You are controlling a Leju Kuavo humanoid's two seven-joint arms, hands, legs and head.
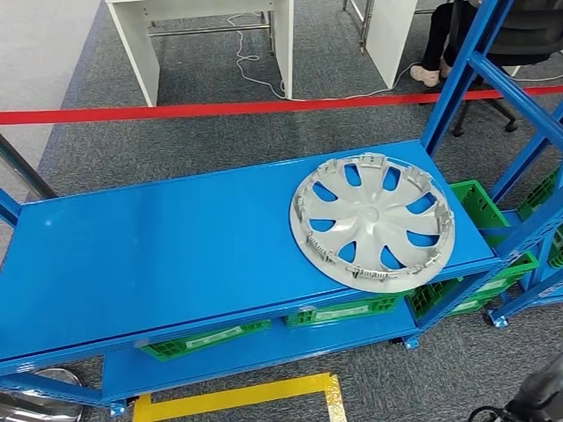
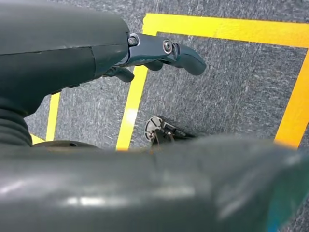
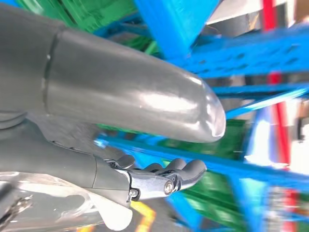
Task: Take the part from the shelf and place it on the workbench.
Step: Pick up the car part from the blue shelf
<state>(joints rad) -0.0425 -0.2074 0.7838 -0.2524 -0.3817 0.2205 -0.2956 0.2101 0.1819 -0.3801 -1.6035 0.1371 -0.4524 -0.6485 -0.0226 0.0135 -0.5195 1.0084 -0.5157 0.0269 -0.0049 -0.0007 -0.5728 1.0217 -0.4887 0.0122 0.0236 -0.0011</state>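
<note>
A silver wheel cover lies flat on the right end of the blue shelf's top board, its edge just over the front lip. My left hand hangs low over the grey floor, its fingers and thumb apart, with nothing between them. My right hand is low beside the shelf frame, its fingers spread away from the thumb, also holding nothing. Both hands are well below and in front of the wheel cover. A dark part of my right arm shows at the lower right corner of the head view.
Green crates sit on the lower shelf, and more to the right. Blue uprights rise at the shelf's right end. Yellow floor tape lies in front, red tape behind. White table legs and a seated person are beyond.
</note>
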